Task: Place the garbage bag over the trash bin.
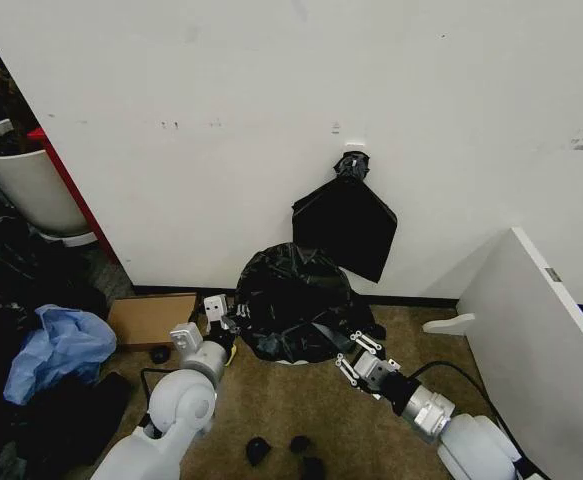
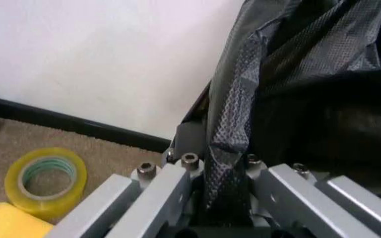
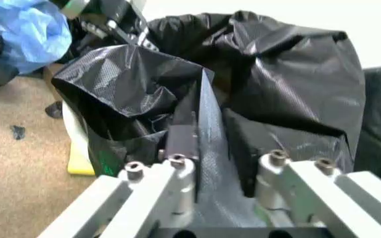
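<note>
while draped on the trash bin, the garbage bag is pinched between both grippers' closed fingers.

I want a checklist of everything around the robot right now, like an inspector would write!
Surface: brown carpet floor, with small dark scraps.
Job's things: garbage bag draped over the trash bin, hiding most of it.
Clutter: pale blue bag, cardboard box, yellow tape roll, flat black bundle against the wall, white planter pot.
Grippers: left gripper shut on the garbage bag at its left side; right gripper shut on it at the right.
Cables: black cable by the right arm.
Surroundings: white wall, white panel.
</note>
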Available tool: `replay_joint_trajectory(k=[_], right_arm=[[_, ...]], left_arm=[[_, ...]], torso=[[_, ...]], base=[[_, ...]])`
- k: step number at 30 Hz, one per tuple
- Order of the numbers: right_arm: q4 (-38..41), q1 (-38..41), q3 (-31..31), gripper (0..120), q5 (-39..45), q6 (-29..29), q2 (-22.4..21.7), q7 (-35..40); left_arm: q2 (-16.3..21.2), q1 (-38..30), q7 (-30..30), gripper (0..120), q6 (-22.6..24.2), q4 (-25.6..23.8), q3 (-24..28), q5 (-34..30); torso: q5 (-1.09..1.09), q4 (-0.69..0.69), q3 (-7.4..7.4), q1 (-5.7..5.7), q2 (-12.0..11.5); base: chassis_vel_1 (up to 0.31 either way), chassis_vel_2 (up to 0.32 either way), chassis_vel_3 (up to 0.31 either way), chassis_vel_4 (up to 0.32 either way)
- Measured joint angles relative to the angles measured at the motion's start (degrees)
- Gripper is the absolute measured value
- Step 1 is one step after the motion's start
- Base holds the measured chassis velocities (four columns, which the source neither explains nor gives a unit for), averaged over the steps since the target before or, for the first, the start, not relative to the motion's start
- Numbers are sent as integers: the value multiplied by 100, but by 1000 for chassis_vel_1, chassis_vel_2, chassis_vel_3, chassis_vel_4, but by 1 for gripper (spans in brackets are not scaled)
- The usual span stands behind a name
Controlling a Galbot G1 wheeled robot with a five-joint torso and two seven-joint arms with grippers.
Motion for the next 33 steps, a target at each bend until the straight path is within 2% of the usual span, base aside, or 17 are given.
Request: replay_joint_trajectory(k=[1,3,6,9,11,13,14,17,19,24,28,31,33], right_arm=[[-19,2,-2,4,-9,113,3,2],[-68,3,-1,0,-19,325,-2,-39],[-139,0,17,0,-21,529,-21,-133],[-339,4,87,0,0,998,-66,-370],[-548,39,160,0,228,1445,-101,-834],[-841,123,270,0,614,1982,-117,-1650],[-841,123,270,0,614,1982,-117,-1650],[-1259,229,525,0,622,2376,-83,-2419],[-1620,360,724,0,343,2607,-1,-2731],[-2307,686,1074,0,-611,2929,203,-2625],[-2833,951,1255,0,-1467,3105,292,-1999],[-2980,976,1239,0,-1538,3145,292,-1613],[-3033,906,1115,0,-1142,3200,228,-1393]], left_arm=[[-3,-2,-13,0,2,0,-2,-1],[-3,-13,-43,0,4,0,-13,-12],[-1,-23,-67,0,7,0,-32,-31],[12,-28,-96,0,13,-22,-79,-79],[22,-31,-117,0,33,-69,-120,-154],[33,-46,-154,0,76,-116,-165,-253],[33,-46,-154,0,76,-116,-165,-253],[57,-65,-275,0,198,-262,-289,-570],[82,-44,-407,0,353,-432,-371,-897],[179,138,-598,0,710,-837,-519,-1404],[272,304,-623,0,826,-1061,-629,-1487],[301,364,-618,0,822,-1073,-646,-1440],[307,390,-562,0,718,-985,-636,-1274]], torso=[[0,0,0,0,0],[0,0,0,0,0],[0,0,0,0,0],[0,0,0,0,0],[0,0,0,0,0],[0,1,0,0,0],[0,1,0,0,0],[-1,0,0,0,0],[0,0,0,0,0],[1,1,0,0,0],[0,0,0,0,0],[1,1,0,0,0],[0,1,0,0,0]], base=[[0,0,0,0],[0,0,0,0],[0,0,0,0],[0,0,0,0],[0,0,0,0],[0,0,0,0],[0,0,0,0],[0,0,0,0],[0,0,0,0],[0,0,0,0],[0,0,0,0],[0,0,0,0],[0,0,0,0]])
